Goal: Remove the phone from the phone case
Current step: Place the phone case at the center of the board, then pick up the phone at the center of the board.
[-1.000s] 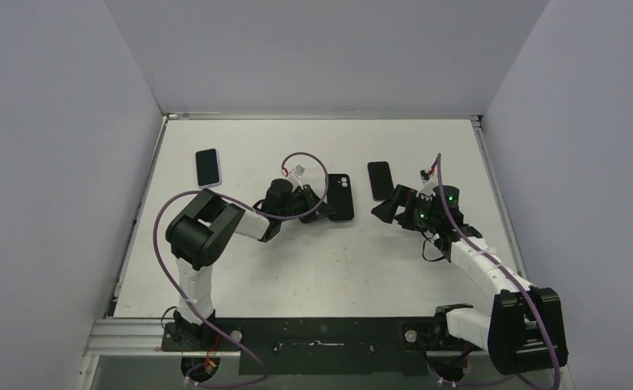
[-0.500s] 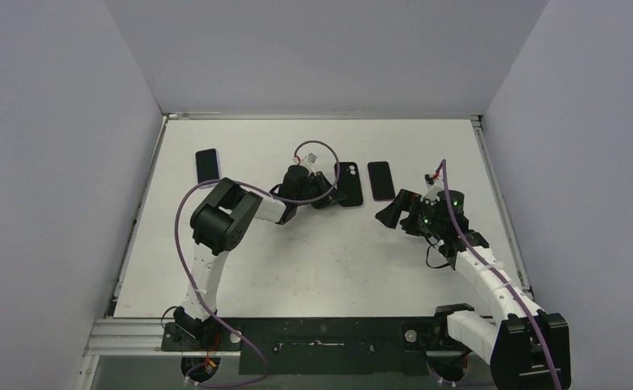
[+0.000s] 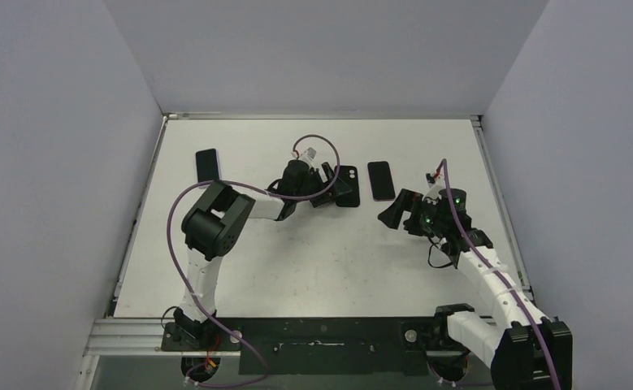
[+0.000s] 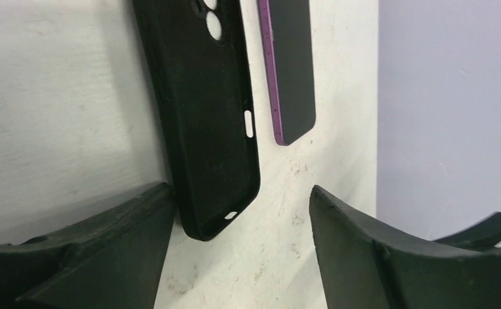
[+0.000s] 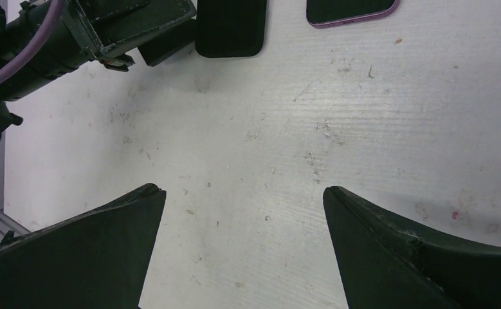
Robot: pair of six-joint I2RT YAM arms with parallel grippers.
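Observation:
An empty black phone case [image 4: 202, 116] lies flat on the white table, its inside facing up. The phone [image 4: 292, 71], dark-screened with a purple edge, lies bare just to its right, a narrow gap between them. My left gripper [image 4: 241, 193] is open at the case's near end, whose corner rests against the left finger [image 4: 125, 232]; the right finger stands apart. From above, the case [image 3: 349, 187] sits beside the phone [image 3: 380, 179] with my left gripper [image 3: 335, 186] at it. My right gripper [image 3: 388, 213] hovers open and empty in front of the phone, over bare table [image 5: 244, 193].
A second dark phone [image 3: 207, 165] lies at the far left of the table. The left arm's wrist and purple cable [image 5: 74, 38] show in the right wrist view next to the case [image 5: 230, 29]. Grey walls enclose the table on three sides.
My left gripper carried the black case away and rightward to beside the phone, then opened and let it go. The right arm drew back slightly.

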